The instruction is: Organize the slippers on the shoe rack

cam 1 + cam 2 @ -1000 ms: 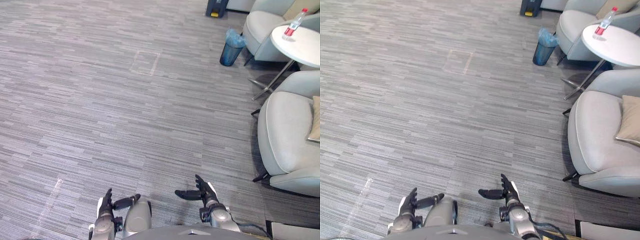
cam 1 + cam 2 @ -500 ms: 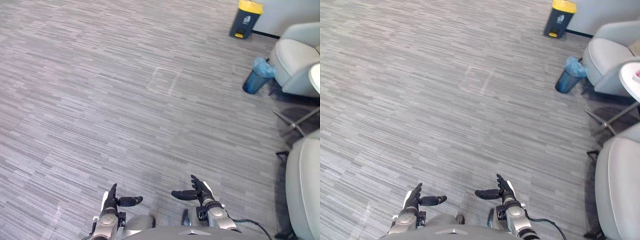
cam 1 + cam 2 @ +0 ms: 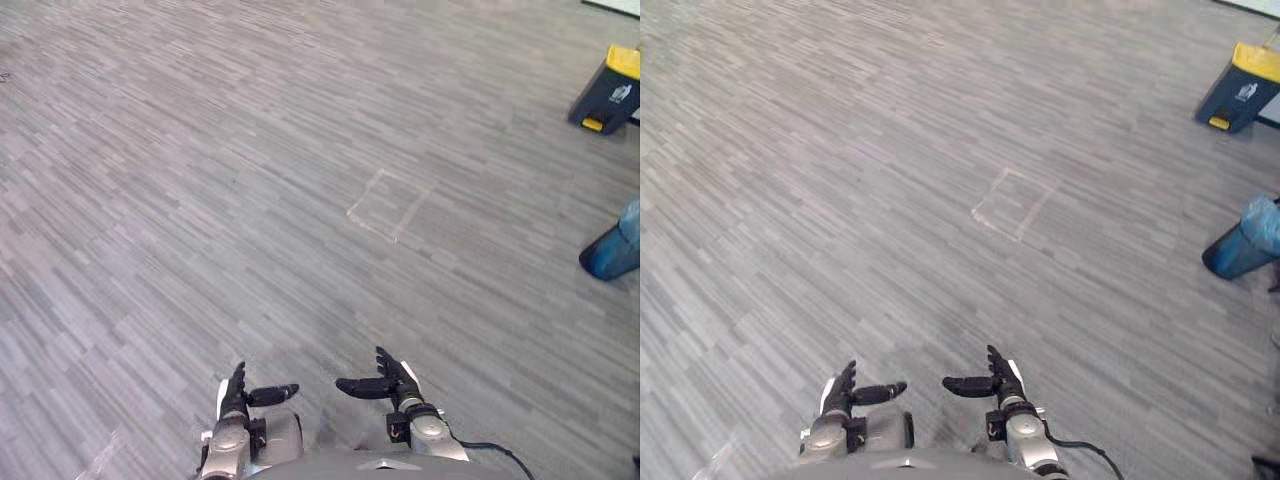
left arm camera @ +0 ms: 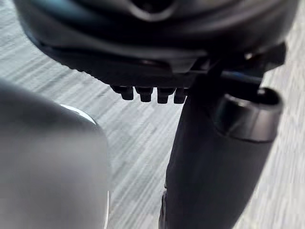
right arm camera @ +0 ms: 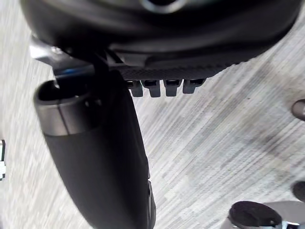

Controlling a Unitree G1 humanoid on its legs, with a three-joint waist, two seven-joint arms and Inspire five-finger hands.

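- The blue bin [image 3: 612, 250] is cut off by the right edge of the head views, so part of its body is hidden; a pale bag lines its top
- The yellow-lidded bin [image 3: 1240, 88] stands far off at the upper right corner; the left eye view clips its side, and the mark on its front is too small to make out
- A pale strip low on the floor [image 3: 105, 455] near the left corner runs out of view; what it is cannot be told
- The left robot hand [image 3: 238, 395] is held low in front of the body, released, fingers straight and pointing ahead, thumb stretched inward toward the other hand; it grasps nothing
- The right robot hand [image 3: 392, 380] mirrors it just beside, also released and empty, thumb reaching inward; the two thumbs point at each other with a gap between them
- Each wrist view shows a short row of fingertips, uncurled, with the thumb standing out large and only carpet past them
- The floor [image 3: 200, 200] is grey striped carpet, open ahead and to the left
- A taped square [image 3: 388, 205] lies flat on it, ahead and slightly right, well apart from both bins
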